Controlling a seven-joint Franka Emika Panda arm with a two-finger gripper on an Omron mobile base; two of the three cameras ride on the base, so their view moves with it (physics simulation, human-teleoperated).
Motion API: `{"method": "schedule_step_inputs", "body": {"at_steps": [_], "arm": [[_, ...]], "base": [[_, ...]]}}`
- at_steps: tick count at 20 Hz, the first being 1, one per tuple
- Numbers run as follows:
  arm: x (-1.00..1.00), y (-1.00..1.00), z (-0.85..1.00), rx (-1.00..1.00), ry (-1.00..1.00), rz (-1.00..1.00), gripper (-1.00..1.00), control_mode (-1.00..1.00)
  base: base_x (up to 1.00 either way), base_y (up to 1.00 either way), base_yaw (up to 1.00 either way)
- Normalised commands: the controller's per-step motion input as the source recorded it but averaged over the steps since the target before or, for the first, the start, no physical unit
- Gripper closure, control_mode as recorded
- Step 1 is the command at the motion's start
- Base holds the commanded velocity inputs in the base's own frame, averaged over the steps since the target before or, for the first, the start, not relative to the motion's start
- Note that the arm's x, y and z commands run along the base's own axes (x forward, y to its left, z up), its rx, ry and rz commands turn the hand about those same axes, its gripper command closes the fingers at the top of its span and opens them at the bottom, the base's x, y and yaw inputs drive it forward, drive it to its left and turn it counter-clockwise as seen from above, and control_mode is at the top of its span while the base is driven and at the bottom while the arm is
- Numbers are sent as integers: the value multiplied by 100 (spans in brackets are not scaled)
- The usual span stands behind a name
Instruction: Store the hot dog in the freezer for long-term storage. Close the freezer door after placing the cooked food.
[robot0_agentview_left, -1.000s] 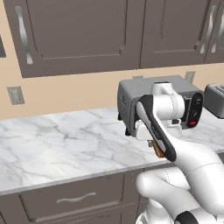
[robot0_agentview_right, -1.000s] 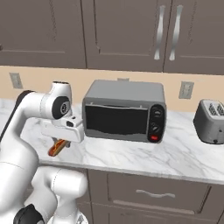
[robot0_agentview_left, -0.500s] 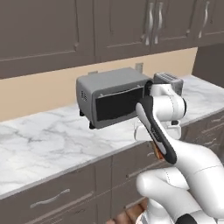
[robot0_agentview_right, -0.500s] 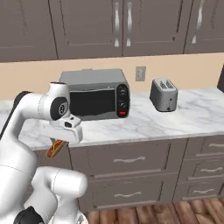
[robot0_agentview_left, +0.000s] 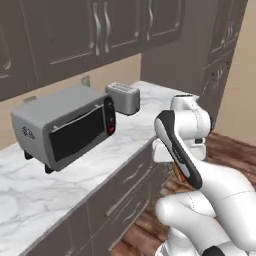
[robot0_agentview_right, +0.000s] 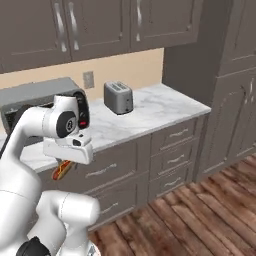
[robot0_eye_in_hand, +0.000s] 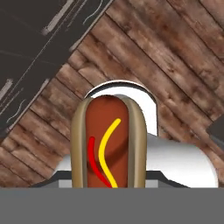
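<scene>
My gripper (robot0_agentview_right: 64, 164) hangs under the white hand, in front of the counter's edge, shut on the hot dog (robot0_agentview_right: 62, 170). The hot dog is a red-orange sausage in a tan bun with red and yellow stripes of sauce. It stands large in the hand view (robot0_eye_in_hand: 109, 140), with the wooden floor beneath it. In the left base view a sliver of the hot dog (robot0_agentview_left: 178, 175) peeks out behind my forearm. The fingertips are hidden by the bun. The freezer and the freezer door are out of view.
A grey toaster oven (robot0_agentview_left: 65, 127) and a small toaster (robot0_agentview_right: 118, 97) stand on the marble counter (robot0_agentview_right: 160, 107). Drawers run below it. A tall dark cabinet (robot0_agentview_right: 230, 100) rises at the right, and wooden floor (robot0_agentview_right: 200, 215) spreads in front.
The base has driven and turned, so both base views shifted: the toaster oven and toaster slid left, and the tall cabinet and floor came into view. The hot dog stays in the gripper.
</scene>
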Motion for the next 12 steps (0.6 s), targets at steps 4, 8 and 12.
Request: {"method": "schedule_step_inputs", "body": {"at_steps": [4, 8, 12], "arm": [[0, 0, 0, 0, 0, 0, 100, 100], [0, 0, 0, 0, 0, 0, 100, 100], [0, 0, 0, 0, 0, 0, 100, 100]], "base": [[0, -3, -89], [0, -8, -93], [0, -22, -81]]}}
